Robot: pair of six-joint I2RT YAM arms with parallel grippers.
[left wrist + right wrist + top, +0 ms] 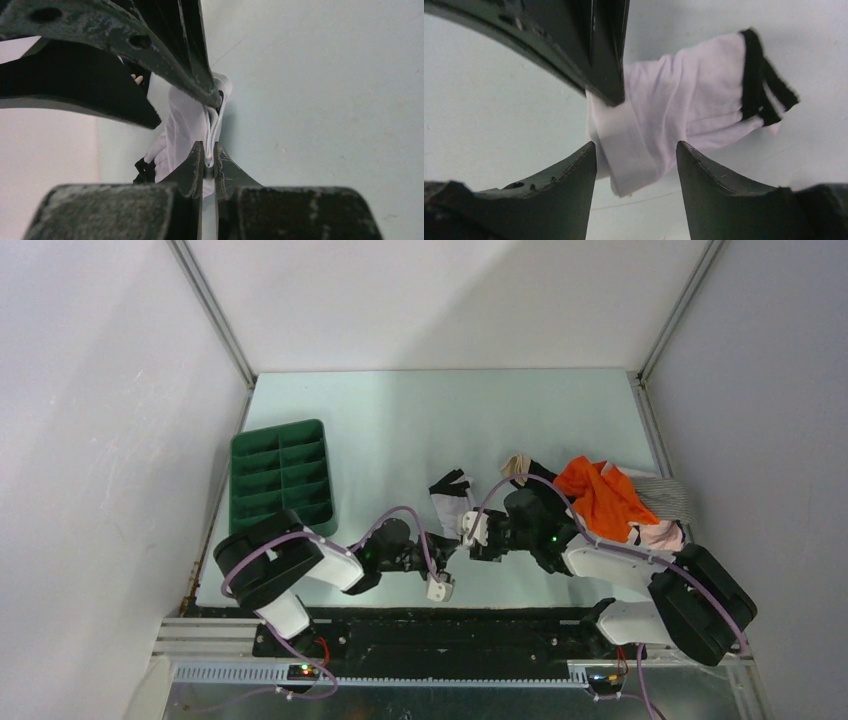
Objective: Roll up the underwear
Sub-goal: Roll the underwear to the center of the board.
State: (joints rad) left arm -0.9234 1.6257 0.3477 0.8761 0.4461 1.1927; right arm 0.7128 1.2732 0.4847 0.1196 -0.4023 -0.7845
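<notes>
Pinches an edge of the white underwear point(185, 120) in the left gripper point(209, 152), squeezed tight on the cloth. Holds the right gripper point(636, 150) partly open over the cloth's other end. Lies near the middle of the tabletop point(400, 420), at 9 o'clock from the orange clothes point(600, 495).

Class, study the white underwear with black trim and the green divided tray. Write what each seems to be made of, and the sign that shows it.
The underwear looks like soft, matte knit cloth, likely cotton: it creases and folds limply. The tray looks like rigid moulded plastic with a dull, even green finish: thin straight dividers and crisp edges.
</notes>
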